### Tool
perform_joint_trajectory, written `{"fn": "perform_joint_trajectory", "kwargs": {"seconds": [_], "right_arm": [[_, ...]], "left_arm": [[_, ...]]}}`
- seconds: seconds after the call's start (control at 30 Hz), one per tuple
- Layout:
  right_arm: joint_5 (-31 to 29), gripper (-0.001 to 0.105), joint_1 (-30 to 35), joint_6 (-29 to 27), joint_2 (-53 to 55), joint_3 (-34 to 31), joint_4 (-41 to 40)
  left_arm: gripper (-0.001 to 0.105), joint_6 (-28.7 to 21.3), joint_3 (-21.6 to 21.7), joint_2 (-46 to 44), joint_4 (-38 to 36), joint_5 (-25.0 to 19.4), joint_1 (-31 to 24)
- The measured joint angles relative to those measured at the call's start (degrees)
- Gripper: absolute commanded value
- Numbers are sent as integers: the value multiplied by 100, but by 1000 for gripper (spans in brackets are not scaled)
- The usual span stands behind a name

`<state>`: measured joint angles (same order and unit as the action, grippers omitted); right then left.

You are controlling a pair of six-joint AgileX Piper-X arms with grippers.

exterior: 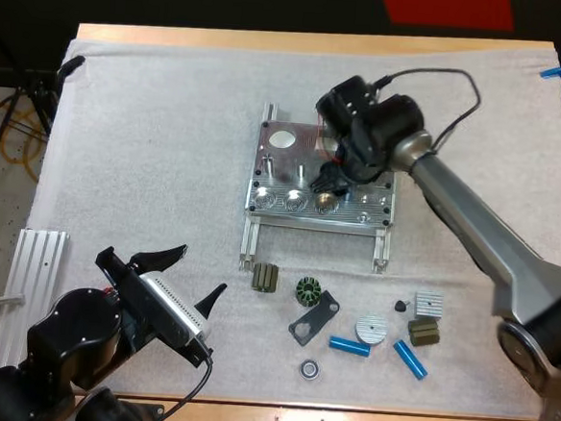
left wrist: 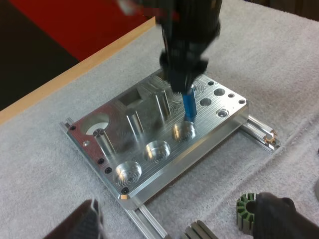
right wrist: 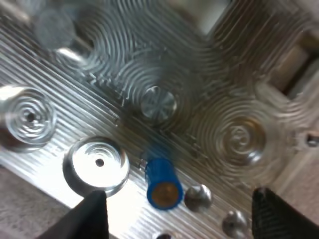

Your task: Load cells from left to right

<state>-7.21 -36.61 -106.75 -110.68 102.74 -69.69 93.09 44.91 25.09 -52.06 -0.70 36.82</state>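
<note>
The right gripper (left wrist: 185, 84) is black. The cylinder (right wrist: 162, 181) between its fingers is bright blue with a coppery-brown end face. Beneath it the fixture (right wrist: 99, 64) is bare silver metal, patterned with fine concentric rings and straight parallel ridges. The left gripper (exterior: 194, 277) is black too. Well away from its fingers lies a green, ribbed ring (left wrist: 246, 211), and beyond that ring two more bright blue cylinders (exterior: 349, 345) lie on the white mat (exterior: 150, 144).
</note>
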Motion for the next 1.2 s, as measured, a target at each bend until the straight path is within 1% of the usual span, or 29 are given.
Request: {"fn": "perform_joint_trajectory", "kwargs": {"seconds": [0.13,0.23,0.3,0.33,0.37,0.4,0.5,0.57,0.6,0.7,0.73,0.8,0.83,0.87,0.9,0.97,1.03,1.1,1.13,1.2], "right_arm": [[0,60,0,0,553,0,0],[104,60,0,0,1033,0,-45],[292,60,0,0,1316,0,-133],[414,60,0,0,1545,-51,-177],[556,60,0,0,1815,-156,-187],[606,60,0,0,1912,-240,-188],[645,60,0,22,2663,-832,-230],[654,60,0,112,3220,-1314,-256],[654,60,0,149,3538,-1592,-256],[654,60,0,169,4330,-2180,-285],[654,60,0,180,4507,-2286,-297],[721,60,0,180,5200,-2596,-482],[721,60,0,180,5369,-2688,-560],[721,60,0,207,5771,-2854,-794],[721,60,0,240,5984,-2967,-970],[909,60,0,260,6323,-3149,-1201],[1222,60,0,257,6661,-3343,-1378],[1718,60,0,257,7069,-3511,-1523],[1806,60,0,257,7173,-3545,-1540],[2028,60,0,124,7574,-3651,-1561]], "left_arm": [[61,0,0,0,0,0,0],[61,-183,0,0,97,70,0],[61,-360,0,13,209,268,0],[61,-504,0,33,259,450,0],[61,-569,0,77,291,664,0],[61,-574,0,108,295,766,0],[61,-629,0,323,400,1223,0],[61,-659,0,442,521,1313,0],[61,-741,0,555,613,1443,0],[61,-828,0,904,794,1732,-9],[61,-828,0,954,814,1809,-9],[61,-828,0,1277,903,2220,-9],[61,-828,0,1360,922,2368,-9],[61,-874,0,1580,991,2720,-9],[61,-918,0,1775,1052,2906,-9],[61,-1084,0,2044,1160,3011,-9],[61,-1255,0,2276,1227,3042,-9],[61,-1499,0,2617,1273,3106,4],[61,-1565,0,2672,1271,3129,27],[61,-1769,0,2955,1281,3140,201]]}}
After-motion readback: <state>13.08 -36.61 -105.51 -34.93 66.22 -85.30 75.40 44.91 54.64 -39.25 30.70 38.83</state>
